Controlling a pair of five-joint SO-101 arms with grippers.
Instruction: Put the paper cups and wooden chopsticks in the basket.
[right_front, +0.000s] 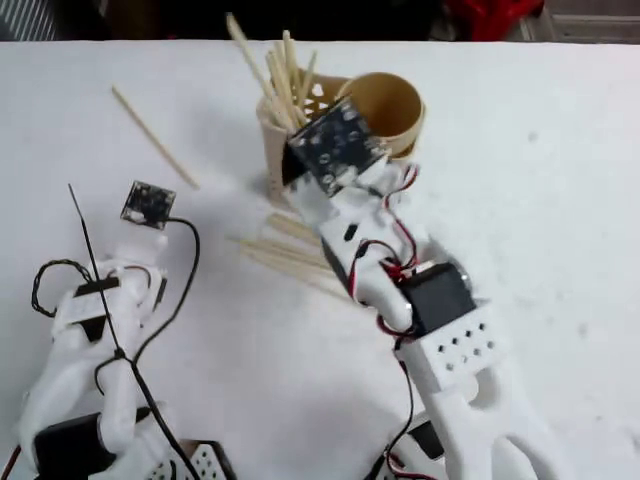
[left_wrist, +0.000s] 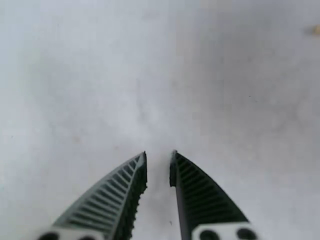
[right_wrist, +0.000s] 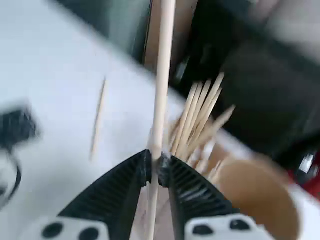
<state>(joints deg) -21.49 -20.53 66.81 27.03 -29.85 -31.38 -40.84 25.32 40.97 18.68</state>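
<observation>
the right jaws are almost shut and clamp one wooden chopstick (right_wrist: 163, 75) between their tips; this held chopstick runs straight out past the tips and also back between the two jaws. just behind it, a bunch of standing chopsticks (right_wrist: 200, 117) rises out of the basket (right_front: 275, 150), so the jaws are right at the basket, over its rim as far as the high view shows. in the high view the right arm (right_front: 440, 310) stretches from the near edge of the bench (right_front: 560, 200) to the basket, and its wrist camera board covers the jaws. a brown paper cup (right_front: 388, 105) is against the basket, on the side away from the left arm (right_front: 95, 330); i cannot tell if it is inside or only touching it. a pile of chopsticks (right_front: 285, 255) lies flat on the bench just beside the right arm, and one loose chopstick (right_front: 152, 137) lies apart, between the basket and the left arm. the left jaws stand narrow, with a small gap at the tips and nothing in it, above bare bench, well apart from the basket.
</observation>
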